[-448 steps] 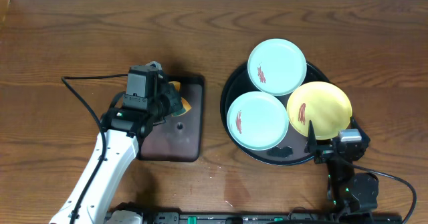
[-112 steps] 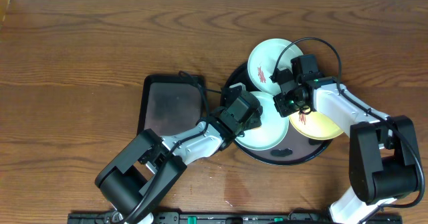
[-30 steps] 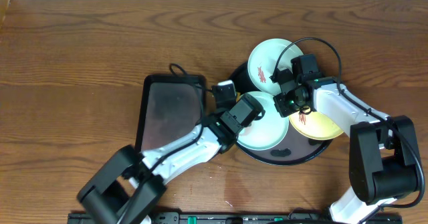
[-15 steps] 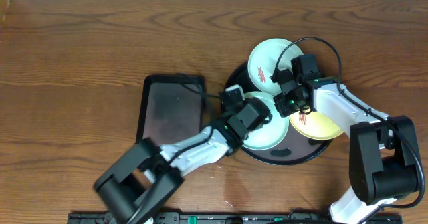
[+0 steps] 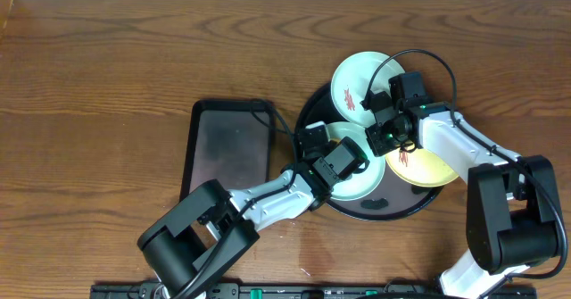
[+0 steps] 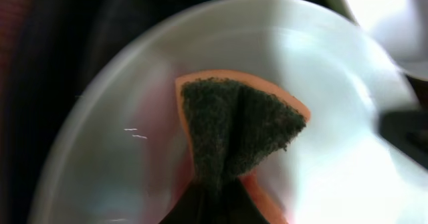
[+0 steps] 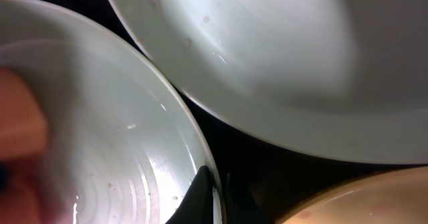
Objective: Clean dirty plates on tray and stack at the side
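Note:
On the round black tray [image 5: 393, 212] lie three plates. The front light-blue plate [image 5: 360, 186] [image 6: 348, 117] is under my left gripper [image 5: 343, 162] [image 6: 217, 200], which is shut on an orange sponge with a dark green pad [image 6: 234, 127] pressed flat on the plate. My right gripper [image 5: 382, 138] [image 7: 215, 192] is shut on that plate's right rim [image 7: 194, 140]. The back light-blue plate [image 5: 375, 74] [image 7: 281, 57] carries a reddish smear [image 5: 351, 101]. The yellow plate [image 5: 435, 162] [image 7: 364, 197] lies at the right, partly under the right arm.
A black rectangular tray [image 5: 227, 147] lies on the table left of the round tray. Both arms cross over the round tray's middle. A black cable [image 5: 419, 60] loops above the back plate. Bare wooden table [image 5: 134, 58] stretches to the left and back.
My left gripper has carried the sponge from the rectangular tray to the front plate. The right gripper has moved down to the plate's rim and closed from wide open.

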Robot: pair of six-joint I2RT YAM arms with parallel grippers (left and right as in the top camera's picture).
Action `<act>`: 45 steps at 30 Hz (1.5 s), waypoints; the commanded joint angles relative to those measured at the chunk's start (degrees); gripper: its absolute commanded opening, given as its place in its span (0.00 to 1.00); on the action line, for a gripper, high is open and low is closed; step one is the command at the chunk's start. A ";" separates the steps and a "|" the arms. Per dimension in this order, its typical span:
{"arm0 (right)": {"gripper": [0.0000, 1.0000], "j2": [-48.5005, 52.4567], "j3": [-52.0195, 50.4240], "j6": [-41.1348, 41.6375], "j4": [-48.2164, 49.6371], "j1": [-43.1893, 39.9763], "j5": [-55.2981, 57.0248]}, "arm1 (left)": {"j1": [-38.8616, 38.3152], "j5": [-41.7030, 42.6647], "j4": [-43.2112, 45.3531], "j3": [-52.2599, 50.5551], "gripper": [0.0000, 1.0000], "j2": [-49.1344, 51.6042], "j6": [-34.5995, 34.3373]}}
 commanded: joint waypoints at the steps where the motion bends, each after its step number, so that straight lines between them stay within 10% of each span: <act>1: 0.03 0.22 -0.26 0.50 -0.66 0.22 0.96 | 0.79 -8.31 -4.96 -1.60 0.07 -0.33 1.81; 24: 0.01 -6.73 7.98 2.21 -9.46 1.29 -1.68 | 4.04 -18.38 -21.77 -1.62 0.08 -35.93 8.70; 37: 0.01 -20.65 9.42 3.91 -9.03 13.90 35.32 | 17.16 -7.15 -36.30 -1.64 0.08 -37.44 13.57; 45: 0.01 -23.32 9.42 -8.94 -3.72 24.17 55.41 | 22.71 -2.71 -38.25 -1.64 0.07 -37.44 17.70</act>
